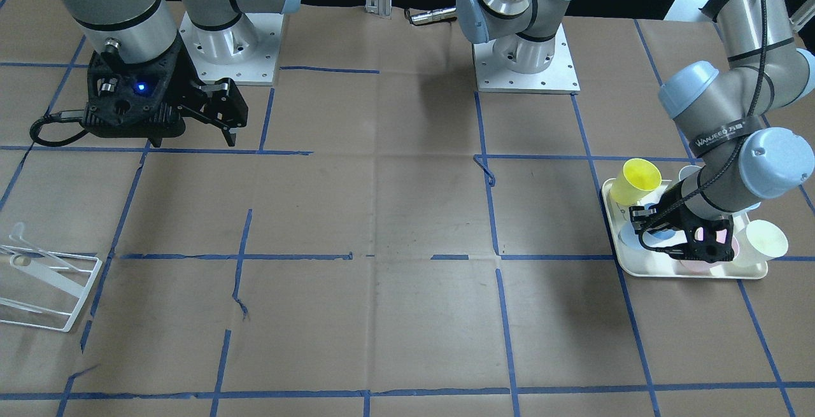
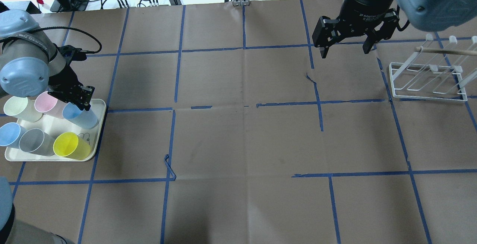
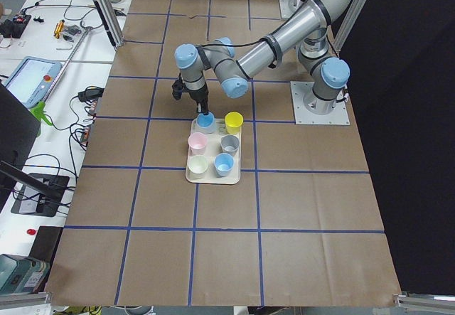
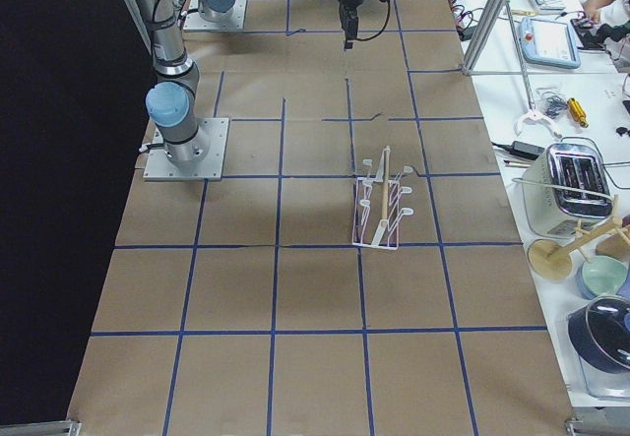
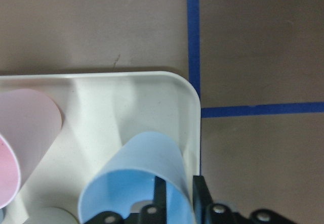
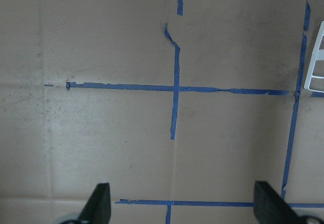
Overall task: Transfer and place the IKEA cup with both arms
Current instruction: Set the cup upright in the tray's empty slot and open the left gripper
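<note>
1. Exterior front-facing: the left gripper point(image 1: 642, 226) is seen down among the cups on the white tray point(image 1: 694, 272), and the IKEA cup point(image 1: 665, 234) is largely hidden behind it. The right gripper point(image 1: 223, 130) is held spread, well apart from the tray.
2. Overhead exterior: the IKEA cup point(image 2: 82, 116) is found upright, mouth up, in the tray's point(image 2: 97, 134) corner towards the table's middle. It lies directly under the left gripper point(image 2: 84, 100). The right gripper point(image 2: 344, 52) is held spread near the wire rack point(image 2: 428, 82), so the left arm is judged far nearer.
3. Exterior left: the cup's point(image 3: 205, 121) long axis is shown vertical, with the left gripper point(image 3: 202, 107) met at its rim from above.
4. Exterior right: only the right gripper point(image 4: 346, 21) is shown; the cup is not.
5. Left wrist-mounted: the cup's point(image 5: 142, 168) wall is straddled by the fingers point(image 5: 200, 188), one inside and one outside. They are drawn close, but whether the wall is pinched cannot be told.
6. Right wrist-mounted: the right gripper point(image 6: 182, 209) is shown wide apart, with nothing held.
</note>
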Robot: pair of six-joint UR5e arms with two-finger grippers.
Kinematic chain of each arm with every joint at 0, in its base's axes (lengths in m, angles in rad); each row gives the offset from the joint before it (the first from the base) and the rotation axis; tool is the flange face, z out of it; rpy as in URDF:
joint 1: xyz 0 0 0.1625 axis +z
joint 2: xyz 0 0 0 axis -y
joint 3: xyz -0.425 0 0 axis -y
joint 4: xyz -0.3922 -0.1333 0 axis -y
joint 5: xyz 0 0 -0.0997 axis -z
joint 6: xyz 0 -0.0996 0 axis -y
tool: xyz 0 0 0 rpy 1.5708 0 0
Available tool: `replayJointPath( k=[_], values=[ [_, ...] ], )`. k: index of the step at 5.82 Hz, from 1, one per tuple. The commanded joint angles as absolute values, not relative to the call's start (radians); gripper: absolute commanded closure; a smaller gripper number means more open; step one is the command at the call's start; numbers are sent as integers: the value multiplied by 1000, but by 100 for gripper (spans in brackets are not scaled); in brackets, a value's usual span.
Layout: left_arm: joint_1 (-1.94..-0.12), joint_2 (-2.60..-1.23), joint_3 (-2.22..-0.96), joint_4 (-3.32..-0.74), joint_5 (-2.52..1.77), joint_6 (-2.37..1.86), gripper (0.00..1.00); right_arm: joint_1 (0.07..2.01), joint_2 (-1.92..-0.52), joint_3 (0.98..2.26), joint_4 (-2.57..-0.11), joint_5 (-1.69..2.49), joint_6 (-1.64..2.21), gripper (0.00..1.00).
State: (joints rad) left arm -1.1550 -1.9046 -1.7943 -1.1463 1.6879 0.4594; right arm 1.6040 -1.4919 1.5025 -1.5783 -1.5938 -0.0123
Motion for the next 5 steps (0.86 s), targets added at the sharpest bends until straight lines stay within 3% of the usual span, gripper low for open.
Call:
replayJointPath(
  k=[1,3,5],
  values=[
    [-1155,-1917,-1792,-1146,1692,465,2,1571,-1491,1502,-1585,-1571,-12,0],
    [-1166,-1887,-1767,-1179,1692,462,2,1571,-1499,1500,-1583,-1580,-12,0],
    [-1231,-1777,-1699,-1384,1680,436,2,1575,-1500,1502,-1580,-1577,-12,0]
  ],
)
